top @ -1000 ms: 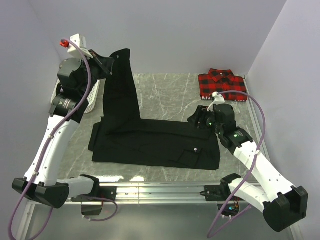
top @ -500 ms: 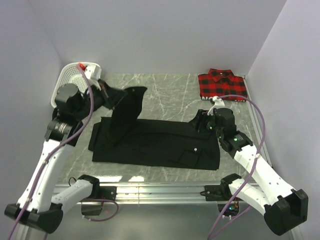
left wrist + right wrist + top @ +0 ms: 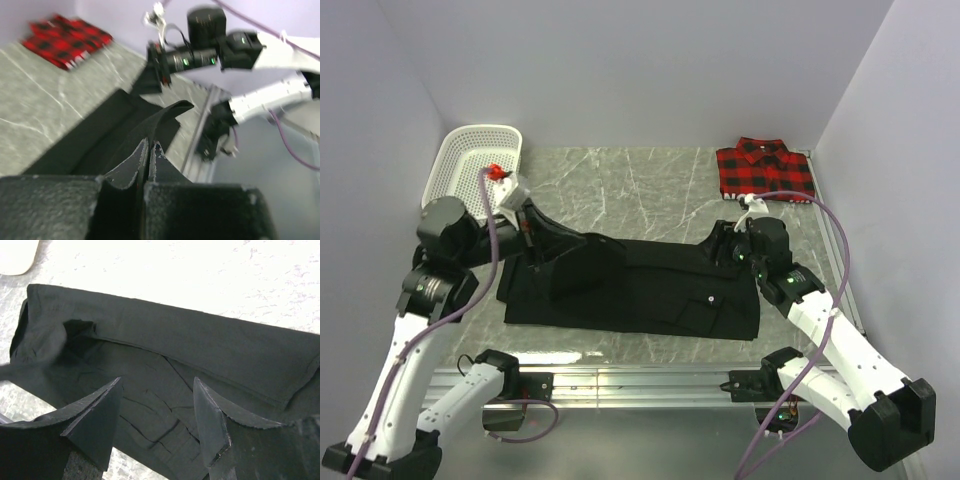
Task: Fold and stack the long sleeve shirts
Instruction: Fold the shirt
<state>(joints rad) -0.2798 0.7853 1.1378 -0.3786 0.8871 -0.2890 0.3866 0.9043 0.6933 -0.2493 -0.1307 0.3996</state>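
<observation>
- Locate the black shirt [image 3: 650,290]: flat on the table [image 3: 650,190], laid as a long band parallel to the near edge, nearer that edge than the far one.
- Locate the plaid shirt [image 3: 765,168]: folded, at the far right corner, well apart from the black shirt.
- Disregard the basket [image 3: 470,165] at the far left corner; not part of this step.
- Check the left gripper [image 3: 149,150]: pinched shut on the sleeve [image 3: 575,265], with the cloth raised high above the shirt's left end.
- Check the right gripper [image 3: 156,405]: jaws wide, nothing between them, well above the shirt's far right corner. No contact with the cloth.
- Treat the step in hand, by judgement, as laying the sleeve across the body of the black shirt.
- Carry the sleeve low and parallel to the near edge, toward the right end.
- Keep the path inside the band's outline; avoid letting cloth hang over the near or far side.
- Lower until the sleeve rests on the body, then release; never release in the air.
- Move slowly. Expect limp fabric to crease or to drag the left end along.
- Press the right end down with the right gripper if the body starts to shift.
- Reserve the stacking onto the plaid shirt for later; folding not yet complete.
</observation>
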